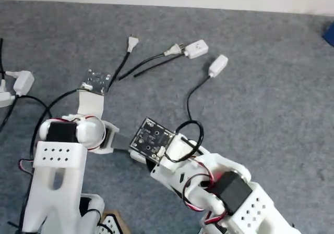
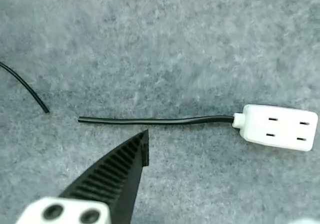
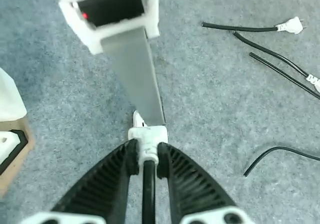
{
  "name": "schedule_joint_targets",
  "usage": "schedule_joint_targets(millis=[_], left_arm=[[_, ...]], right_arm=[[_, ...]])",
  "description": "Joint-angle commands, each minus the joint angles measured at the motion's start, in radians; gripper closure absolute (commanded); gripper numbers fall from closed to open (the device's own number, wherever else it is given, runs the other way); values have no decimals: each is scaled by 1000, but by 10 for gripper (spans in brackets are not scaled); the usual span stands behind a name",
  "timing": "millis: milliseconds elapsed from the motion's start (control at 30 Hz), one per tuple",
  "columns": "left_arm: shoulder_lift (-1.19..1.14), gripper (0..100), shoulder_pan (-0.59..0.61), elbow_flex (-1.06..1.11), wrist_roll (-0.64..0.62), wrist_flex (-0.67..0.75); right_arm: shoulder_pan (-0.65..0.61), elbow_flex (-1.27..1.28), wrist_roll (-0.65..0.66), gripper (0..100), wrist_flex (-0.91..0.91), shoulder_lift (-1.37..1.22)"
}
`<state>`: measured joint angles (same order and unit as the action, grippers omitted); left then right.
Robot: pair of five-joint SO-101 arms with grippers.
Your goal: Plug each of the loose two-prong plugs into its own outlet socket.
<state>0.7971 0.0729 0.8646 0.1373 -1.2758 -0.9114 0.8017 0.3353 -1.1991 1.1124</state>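
**Right pincer pinching a plug, left over a socket's cord**

Your right pincer (image 3: 146, 149) is pressed onto a white two-prong plug (image 3: 147, 135). Its black cord (image 3: 148, 194) runs back between the fingers (image 3: 117, 179). Just ahead of the plug, a grey flat strip (image 3: 135, 74) reaches up to the other arm's white body (image 3: 107, 9). Farther ahead and off to one side, a loose plug (image 3: 291, 25) lies on the grey surface (image 3: 210, 114) beside other black cords.

Your left pincer (image 2: 131, 166) hovers over the same surface, and it is spread wide. Just beyond its tip lies a short cord (image 2: 155, 120) leading to a white outlet socket (image 2: 277, 127), slots facing up
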Motion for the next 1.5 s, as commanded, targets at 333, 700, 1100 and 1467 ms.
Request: schedule_joint_targets(millis=[333,700,1100,1467], left_arm=[[1,447,329,-76,-2,101],[2,447,496,61,81,259],[2,447,529,59,83,269],[7,447,533,62,83,264]], right_arm=[[114,-145,89,991,35,-483],[84,-392,86,991,36,-826],[48,-398,89,991,-51,-854],[54,-383,89,991,-5,-865]])
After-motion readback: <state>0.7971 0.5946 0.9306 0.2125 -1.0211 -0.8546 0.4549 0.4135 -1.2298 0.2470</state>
